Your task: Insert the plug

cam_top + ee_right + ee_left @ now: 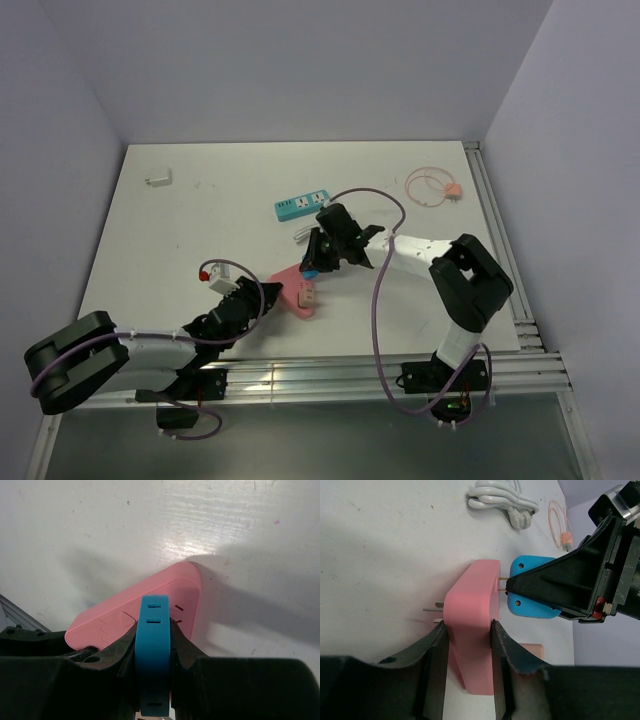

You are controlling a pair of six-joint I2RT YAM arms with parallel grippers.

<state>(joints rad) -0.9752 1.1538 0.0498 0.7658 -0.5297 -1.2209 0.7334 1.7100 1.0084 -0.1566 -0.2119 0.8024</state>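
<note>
Left gripper: fingers clamped on the sides of the pink rounded plastic adapter block, no gap visible, block held just off or on the white table (can't tell which). Three metal prongs stick out of the block's far side in the left wrist view.

Right gripper: narrow opening, pads pressed on both flat faces of the blue plastic plug, held edge-on. The plug's two brass pins point at the pink block's end face and their tips meet it; depth in the slots can't be told. Blue body is close to that face but not against it.

Both sit mid-table, near edge side, between the two arms. Teal power strip lies beyond them, white coiled cable beside it, thin orange cable loop far right.
</note>
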